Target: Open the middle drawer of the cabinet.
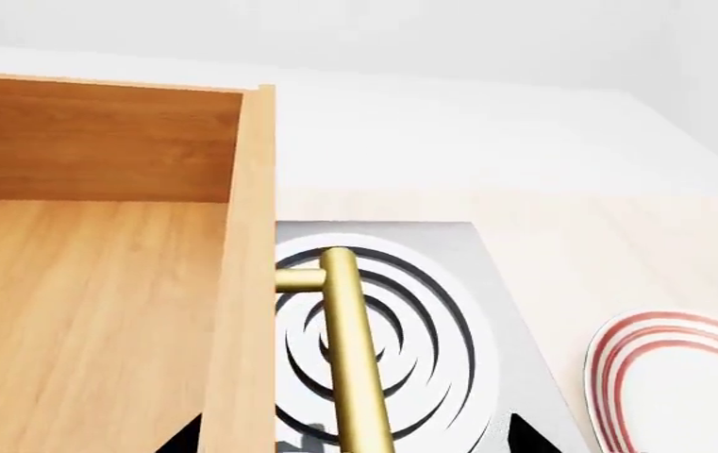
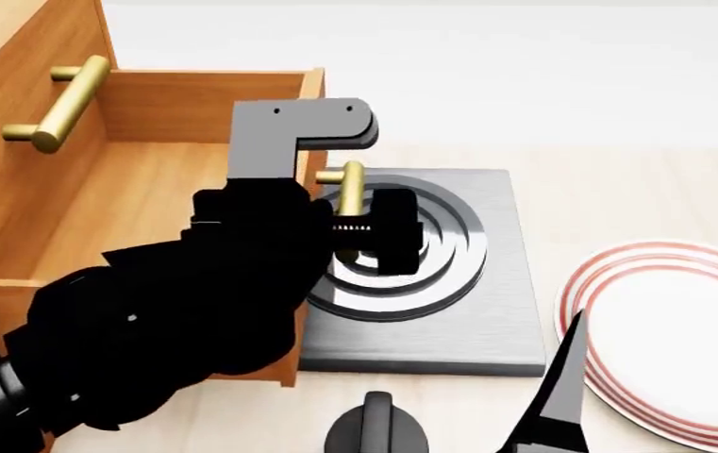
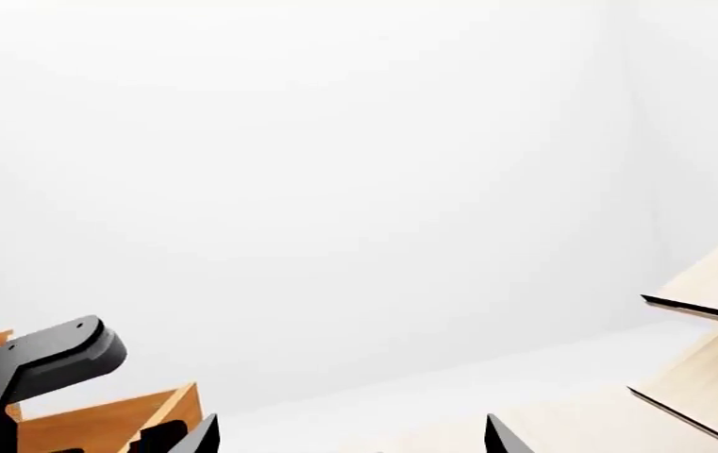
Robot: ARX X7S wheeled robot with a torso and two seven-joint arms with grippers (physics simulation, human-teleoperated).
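The orange-brown cabinet [image 2: 7,85] stands at the left in the head view. Its middle drawer [image 2: 132,198] is pulled far out, showing a bare wooden floor [image 1: 82,311]. The drawer's brass bar handle [image 2: 350,189] sticks out over the stove. My left gripper [image 2: 356,231] is at that handle. In the left wrist view the handle [image 1: 356,359] runs between the two fingertips of the left gripper [image 1: 354,436], which stand wide apart, open. My right gripper [image 2: 657,377] hangs low at the right, open and holding nothing [image 3: 348,436].
A grey burner plate with concentric rings [image 2: 459,283] lies under the drawer's front, with a black knob [image 2: 377,429] before it. A white plate with red rings [image 2: 674,321] sits at the right. The upper drawer's brass handle [image 2: 63,99] juts out above. A pale slatted rack [image 3: 711,321] shows in the right wrist view.
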